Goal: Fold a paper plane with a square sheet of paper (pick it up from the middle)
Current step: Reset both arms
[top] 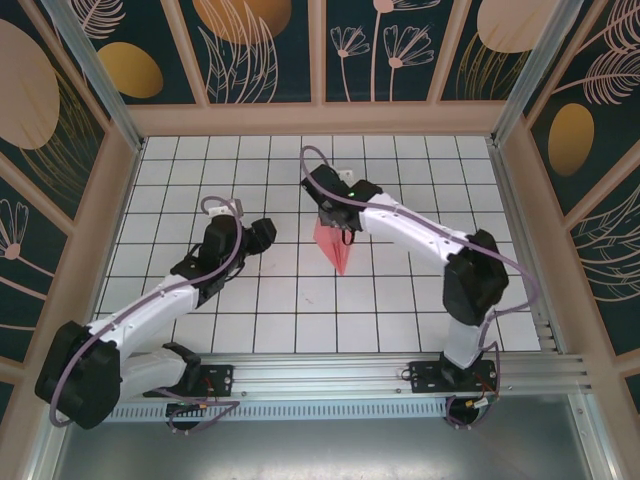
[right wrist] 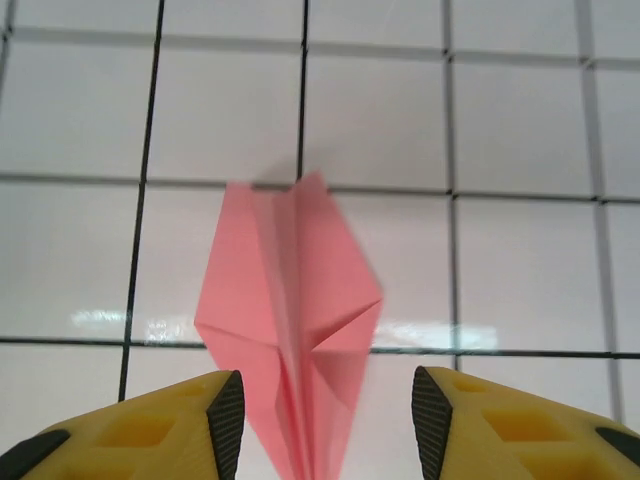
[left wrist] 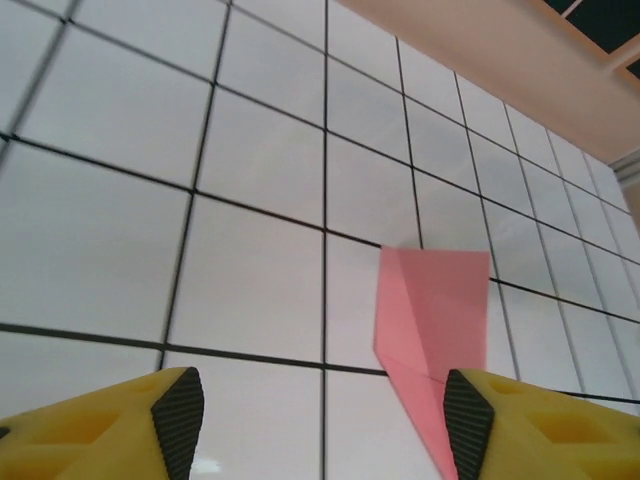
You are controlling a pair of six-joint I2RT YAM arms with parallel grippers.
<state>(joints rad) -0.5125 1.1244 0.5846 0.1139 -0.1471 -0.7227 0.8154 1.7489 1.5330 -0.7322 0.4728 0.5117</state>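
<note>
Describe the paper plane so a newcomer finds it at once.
Look at the white gridded table, near its middle, by the right gripper. There is the paper plane: a narrow folded dart, the one salmon-pink thing on white tiles.

White gridded desk (top: 300,300), soft glare on the tiles. Walls (top: 260,50): dark teal leaf-print panels in pale wood frames. Aluminium rail (top: 330,372) along near edge.
</note>
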